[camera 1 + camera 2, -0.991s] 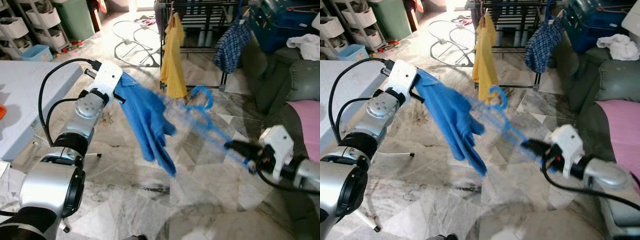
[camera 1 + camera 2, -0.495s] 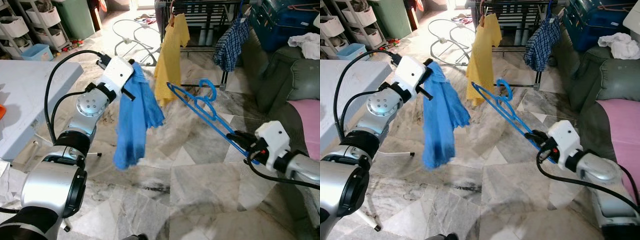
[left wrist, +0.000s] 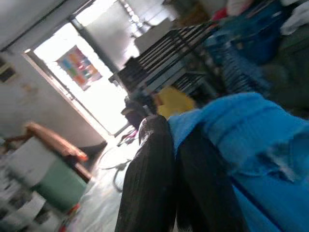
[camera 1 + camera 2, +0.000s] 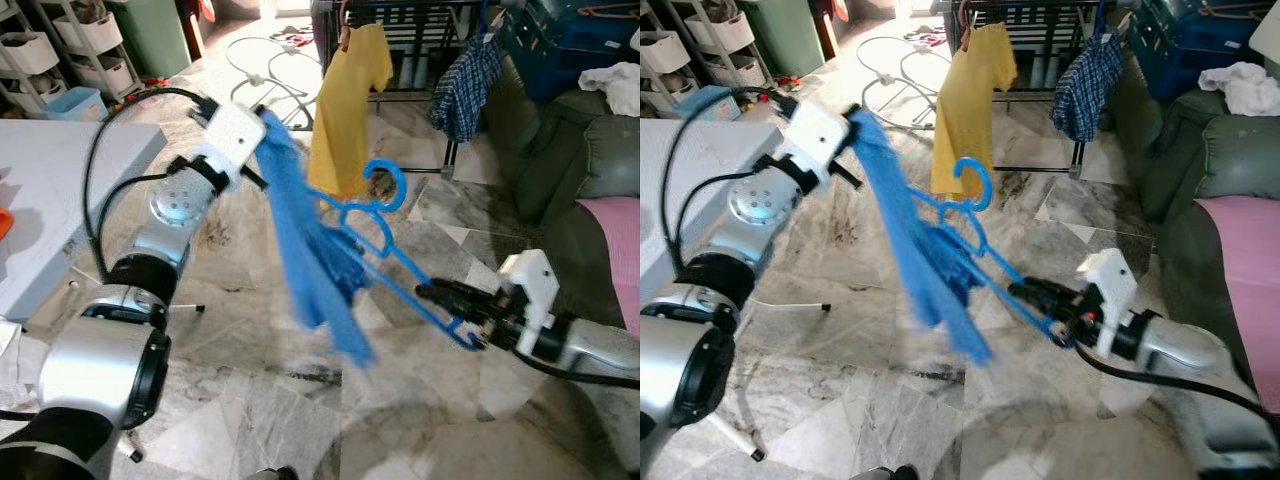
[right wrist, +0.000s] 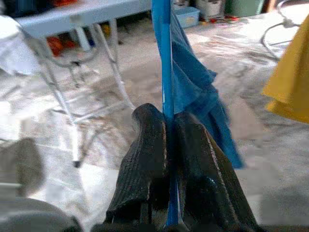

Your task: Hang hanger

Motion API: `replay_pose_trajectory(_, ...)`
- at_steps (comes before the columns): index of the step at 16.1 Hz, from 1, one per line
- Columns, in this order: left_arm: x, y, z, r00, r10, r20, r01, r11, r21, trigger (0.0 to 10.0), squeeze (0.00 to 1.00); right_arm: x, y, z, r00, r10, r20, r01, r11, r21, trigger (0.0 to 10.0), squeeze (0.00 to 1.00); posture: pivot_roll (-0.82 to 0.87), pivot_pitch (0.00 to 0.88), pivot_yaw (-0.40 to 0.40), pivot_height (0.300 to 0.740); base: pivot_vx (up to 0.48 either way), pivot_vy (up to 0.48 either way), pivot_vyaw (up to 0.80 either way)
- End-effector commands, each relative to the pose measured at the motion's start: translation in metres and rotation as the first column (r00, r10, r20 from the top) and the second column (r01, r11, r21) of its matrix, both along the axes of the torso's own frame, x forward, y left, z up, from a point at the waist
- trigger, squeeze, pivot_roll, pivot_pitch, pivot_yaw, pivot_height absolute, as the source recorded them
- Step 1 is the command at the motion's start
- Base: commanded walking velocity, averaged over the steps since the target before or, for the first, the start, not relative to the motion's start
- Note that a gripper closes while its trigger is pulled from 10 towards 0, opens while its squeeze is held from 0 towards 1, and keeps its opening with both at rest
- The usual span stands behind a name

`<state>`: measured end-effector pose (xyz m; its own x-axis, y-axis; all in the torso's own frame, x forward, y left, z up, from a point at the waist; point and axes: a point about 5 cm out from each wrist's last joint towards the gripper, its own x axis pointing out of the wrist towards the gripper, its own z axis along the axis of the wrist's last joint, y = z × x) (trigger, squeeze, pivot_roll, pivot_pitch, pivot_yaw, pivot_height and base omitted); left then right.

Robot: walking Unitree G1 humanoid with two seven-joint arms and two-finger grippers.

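Hanger [image 4: 395, 255] clamped in right claw [image 4: 432, 292], blurred blue garment [image 4: 310, 260] pinched by left claw [image 4: 262, 118].

This is a home's living space, shown by a marble floor [image 4: 420, 390], a drying rack [image 4: 420, 40] with clothes, a sofa [image 4: 590, 170] and storage drawers [image 4: 60, 50].
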<state>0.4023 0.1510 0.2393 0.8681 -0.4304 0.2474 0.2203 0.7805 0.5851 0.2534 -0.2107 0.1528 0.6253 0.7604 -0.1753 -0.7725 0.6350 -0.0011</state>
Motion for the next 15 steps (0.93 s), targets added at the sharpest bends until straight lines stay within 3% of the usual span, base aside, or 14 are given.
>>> replay_pose_trajectory(1, 0.003, 0.007, 0.008, 0.998, 0.061, 0.015, -0.061, 0.998, 0.022, 10.0, 0.0, -0.007, 0.003, 0.01, 0.998, 0.061, 0.008, -0.061, 0.998, 0.025, 10.0, 0.0, -0.25, 0.09, 0.097, 0.74, 0.0, 0.0, 0.0)
replay_pose_trajectory(3, 0.006, 0.012, 0.007, 0.994, 0.108, -0.013, -0.109, 0.993, -0.036, 10.0, 0.0, -0.014, 0.004, 0.01, 0.994, 0.104, -0.015, -0.104, 0.994, 0.015, 10.0, 0.0, -0.26, 0.092, 0.095, 0.74, 0.0, 0.0, 0.0)
replay_pose_trajectory(6, 0.007, 0.012, 0.008, 0.992, 0.125, -0.019, -0.126, 0.991, -0.043, 10.0, 0.0, -0.017, 0.015, 0.008, 0.988, 0.147, -0.045, -0.145, 0.989, 0.04, 10.0, 0.0, -0.25, 0.094, 0.095, 0.74, 0.0, 0.0, 0.0)
replay_pose_trajectory(7, 0.008, 0.013, 0.007, 0.99, 0.13, -0.048, -0.135, 0.985, -0.105, 10.0, 0.0, -0.017, 0.023, 0.008, 0.985, 0.164, -0.051, -0.161, 0.985, 0.064, 10.0, 0.0, -0.24, 0.093, 0.095, 0.74, 0.0, 0.0, 0.0)
replay_pose_trajectory(9, 0.009, 0.015, 0.007, 0.985, 0.163, -0.05, -0.167, 0.982, -0.091, 10.0, 0.0, -0.017, 0.031, 0.005, 0.981, 0.183, -0.062, -0.179, 0.982, 0.064, 10.0, 0.0, -0.23, 0.092, 0.095, 0.74, 0.0, 0.0, 0.0)
replay_pose_trajectory(13, 0.01, 0.027, 0.0, 0.971, 0.211, -0.114, -0.221, 0.972, -0.083, 10.0, 0.0, -0.004, 0.014, -0.014, 0.998, 0.038, -0.048, -0.044, 0.99, -0.134, 10.0, 0.0, -0.22, 0.094, 0.094, 0.74, 0.0, 0.0, 0.0)
replay_pose_trajectory(15, 0.011, 0.028, -0.005, 0.963, 0.192, -0.188, -0.219, 0.966, -0.134, 10.0, 0.0, 0.001, 0.014, -0.009, 0.999, 0.019, -0.03, -0.022, 0.995, -0.101, 10.0, 0.0, -0.22, 0.093, 0.095, 0.74, 0.0, 0.0, 0.0)
